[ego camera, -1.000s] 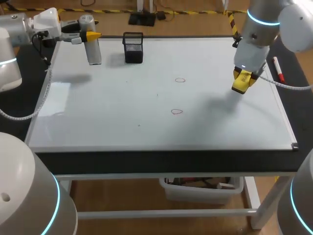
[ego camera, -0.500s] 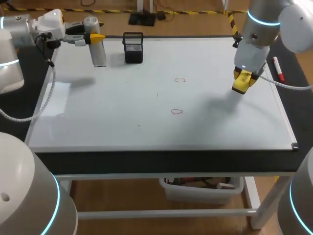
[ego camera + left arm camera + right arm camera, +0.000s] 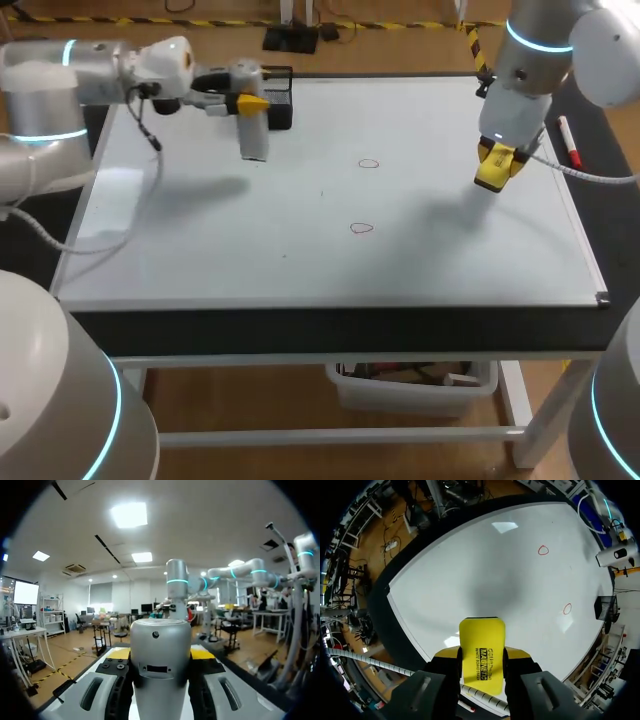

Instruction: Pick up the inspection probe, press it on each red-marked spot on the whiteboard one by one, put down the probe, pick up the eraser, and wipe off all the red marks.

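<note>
My left gripper [image 3: 247, 103] is shut on the silver inspection probe [image 3: 254, 133], which hangs upright above the whiteboard's [image 3: 200, 240] back part, just in front of a black mesh basket [image 3: 274, 98]. In the left wrist view the probe [image 3: 160, 660] fills the gap between the yellow-tipped fingers [image 3: 119, 653]. Two red marks [image 3: 368, 163] [image 3: 361, 228] sit near the board's middle. My right gripper [image 3: 497, 160] hangs above the board's right side, shut on the yellow eraser [image 3: 490, 177]. The right wrist view has the eraser [image 3: 481, 640] between its fingers, with both red marks [image 3: 543, 550] [image 3: 567, 608] ahead.
A red marker [image 3: 568, 142] lies on the black strip right of the whiteboard. The basket [image 3: 602, 607] stands at the board's back edge. A metal frame runs along the board's right edge, with a corner piece [image 3: 602, 298] at the front.
My left arm has carried the probe rightward from the back left corner to a spot in front of the basket. The right arm with the eraser has kept still.
</note>
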